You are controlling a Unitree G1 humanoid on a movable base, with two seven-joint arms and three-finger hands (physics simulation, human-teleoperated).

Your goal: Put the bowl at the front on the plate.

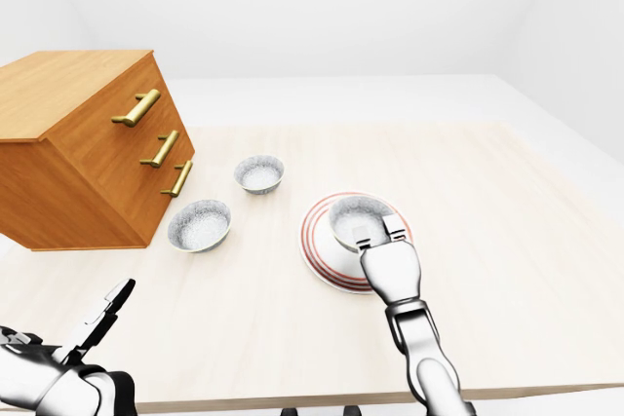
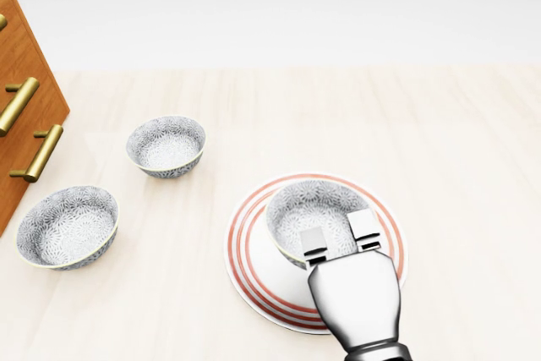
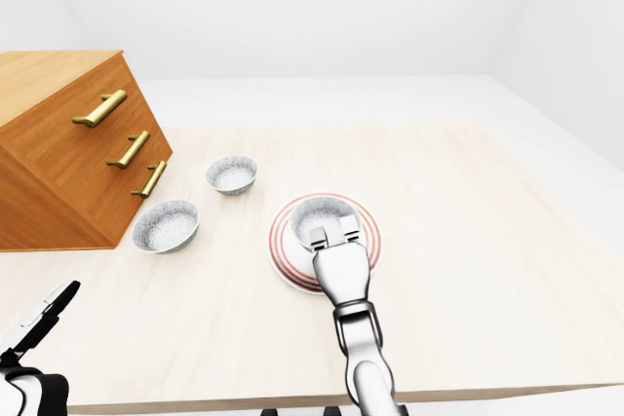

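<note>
In the head view, a grey patterned bowl (image 2: pixel 311 209) is held upright just above the white plate (image 2: pixel 248 272) with red rings. My right gripper (image 2: pixel 339 239) comes up from the bottom edge and is shut on the bowl's near rim. Two fingers (image 2: pixel 364 230) hook over the rim into the bowl, and the thumb is hidden under the hand. My left gripper (image 1: pixel 105 307) shows only in the eye views, low at the bottom left. It is open, holds nothing and is far from the plate.
Two more patterned bowls stand left of the plate, one (image 2: pixel 166 146) higher up and one (image 2: pixel 68 226) near the left edge. A wooden dresser (image 1: pixel 88 143) with brass handles stands at the left. The table's near edge (image 1: pixel 292 398) runs along the bottom.
</note>
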